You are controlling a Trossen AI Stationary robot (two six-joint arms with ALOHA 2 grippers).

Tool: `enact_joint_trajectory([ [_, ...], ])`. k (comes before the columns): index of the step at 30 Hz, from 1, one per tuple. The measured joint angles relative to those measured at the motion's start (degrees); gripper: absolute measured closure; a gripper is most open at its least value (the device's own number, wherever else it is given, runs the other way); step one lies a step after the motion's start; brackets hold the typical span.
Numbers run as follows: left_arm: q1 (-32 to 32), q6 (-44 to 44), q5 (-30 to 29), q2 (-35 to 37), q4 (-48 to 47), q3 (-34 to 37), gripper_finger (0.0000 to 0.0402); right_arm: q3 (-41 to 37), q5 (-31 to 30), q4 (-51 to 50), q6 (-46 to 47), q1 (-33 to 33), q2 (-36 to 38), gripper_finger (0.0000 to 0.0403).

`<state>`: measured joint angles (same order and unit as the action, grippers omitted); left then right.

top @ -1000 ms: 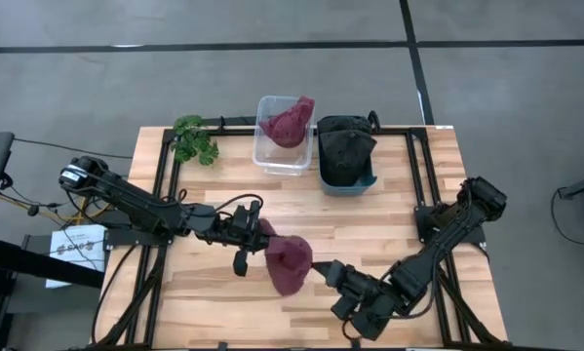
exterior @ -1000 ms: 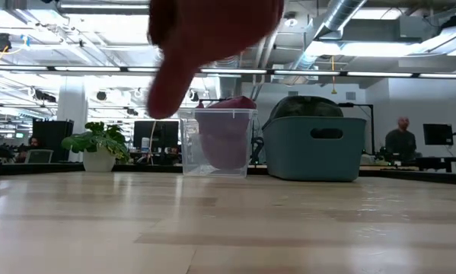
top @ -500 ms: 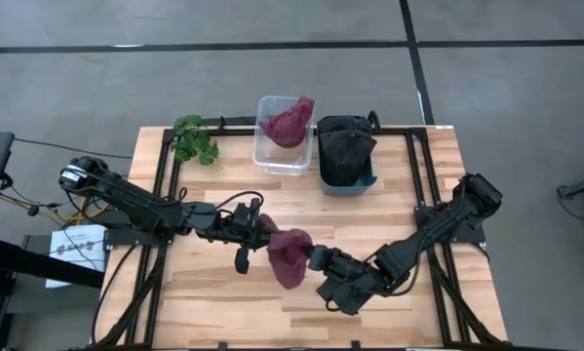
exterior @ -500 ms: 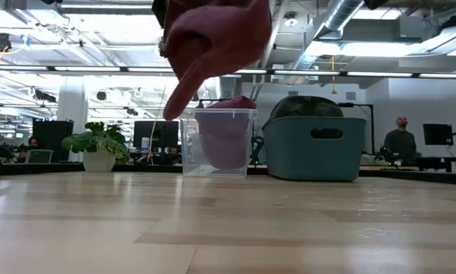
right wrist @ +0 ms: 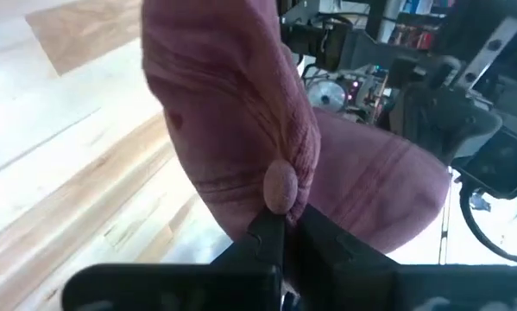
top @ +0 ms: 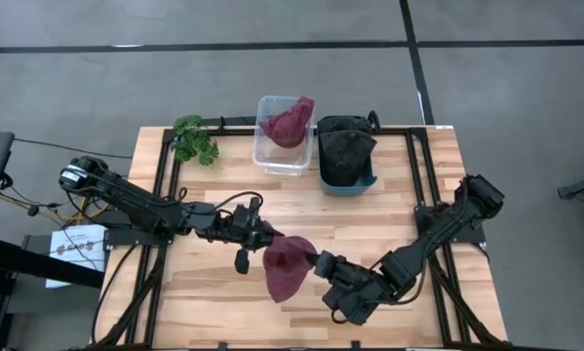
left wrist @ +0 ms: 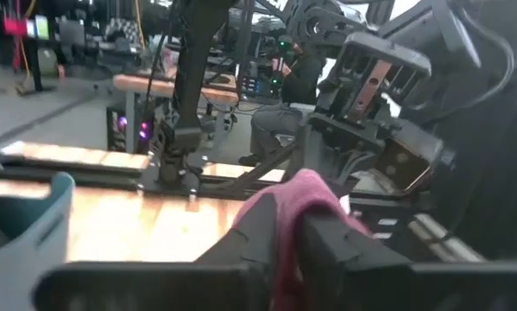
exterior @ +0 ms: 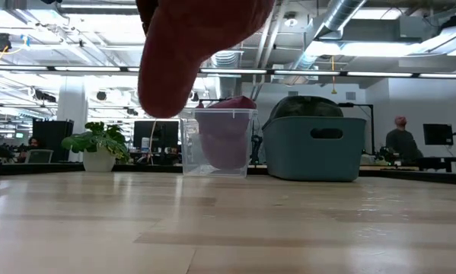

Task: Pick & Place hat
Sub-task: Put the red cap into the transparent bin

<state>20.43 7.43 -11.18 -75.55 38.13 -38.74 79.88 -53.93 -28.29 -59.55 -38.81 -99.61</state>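
Two grippers meet at a soft, wrinkled maroon fabric hat (top: pixel 287 265) above the wooden table (top: pixel 428 205): right gripper (top: pixel 320 264) clamped on it, left gripper (top: pixel 265 237) pinching its edge. Clear plastic bin (top: pixel 282 156) and teal bin (top: pixel 345 180) stand behind.

I am working in a big open-plan lab: exposed ducts (exterior: pixel 342 19) and strip lights (exterior: pixel 98 68) run overhead, rows of monitors (exterior: pixel 438 134) fill the benches behind my wooden table (exterior: pixel 228 221), and a person (exterior: pixel 400 138) sits there.
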Motion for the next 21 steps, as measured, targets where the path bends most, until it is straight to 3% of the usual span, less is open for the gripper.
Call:
enact_joint_trajectory([
  [5, 0.10, -8.00, -3.99, 0.00, -0.18, -0.02, 0.0304, 0.00, 0.00, 0.00, 1.34, -0.26, 0.00, 0.0401],
  [8, 0.24, -14.25, -10.79, 0.00, -0.86, -0.02, 0.0267, 0.00, -0.02, -0.16, 2.68, -0.48, 0.00, 0.0401],
  [11, 0.77, -20.95, -21.36, 0.00, -2.57, -0.04, 0.0240, 0.00, 0.05, -1.93, 5.30, -0.56, 0.00, 0.0402],
  [17, 4.46, -35.26, -45.32, 0.00, -3.16, -0.04, 0.0228, -0.02, 2.30, -11.16, 16.90, -0.47, 0.00, 0.0402],
  [21, 6.99, -38.53, -48.11, 0.00, -3.15, -0.05, 0.0233, -0.02, 3.55, -13.63, 22.69, 0.52, 0.17, 0.0402],
])
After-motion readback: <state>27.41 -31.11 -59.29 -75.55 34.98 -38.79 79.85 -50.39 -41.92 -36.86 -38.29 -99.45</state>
